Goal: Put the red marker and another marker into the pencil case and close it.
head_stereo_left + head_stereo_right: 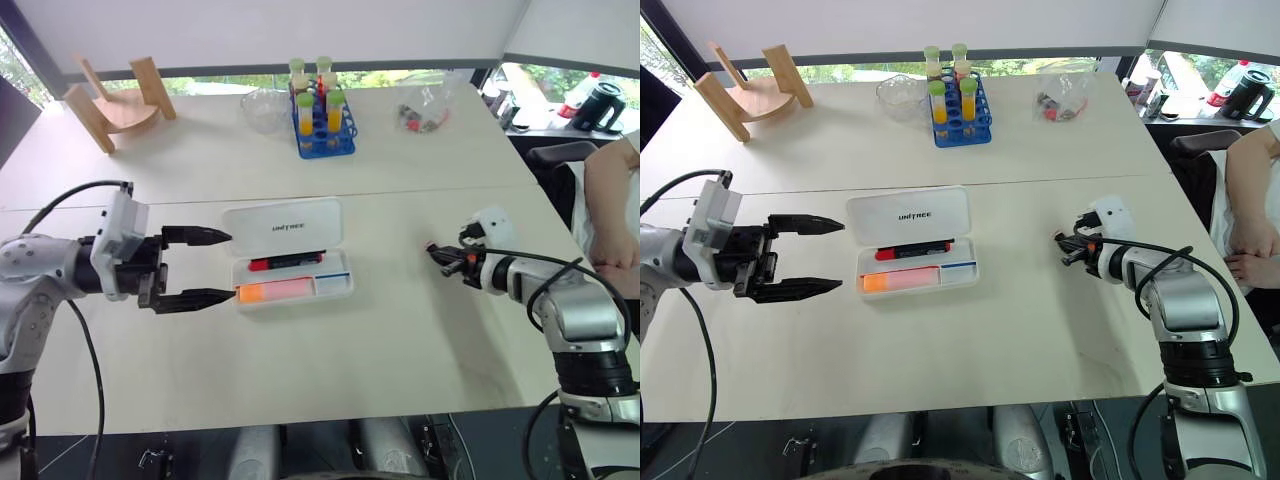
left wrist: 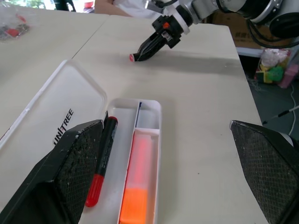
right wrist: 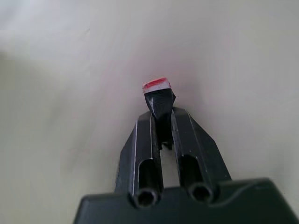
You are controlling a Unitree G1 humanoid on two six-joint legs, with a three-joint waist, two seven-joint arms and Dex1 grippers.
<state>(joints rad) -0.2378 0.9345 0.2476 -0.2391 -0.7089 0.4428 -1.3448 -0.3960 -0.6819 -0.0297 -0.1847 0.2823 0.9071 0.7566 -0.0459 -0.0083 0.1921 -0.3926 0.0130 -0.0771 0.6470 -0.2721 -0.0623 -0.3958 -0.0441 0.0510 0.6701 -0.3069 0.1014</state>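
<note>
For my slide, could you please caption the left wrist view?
Open claw flanks pencil case holding both markers.

The right gripper [image 3: 159, 105] pinches a small dark object with a red-and-white tip [image 3: 156, 85]; it is too small and blurred to identify, and its lower part sits hidden between the fingers. The left gripper's fingers [image 2: 70, 172] cover part of the pencil case's lid [image 2: 51, 116] and part of the red marker [image 2: 100, 163] beside the nearer finger. The pink marker [image 2: 138, 186] is cut off by the picture's edge.
</note>
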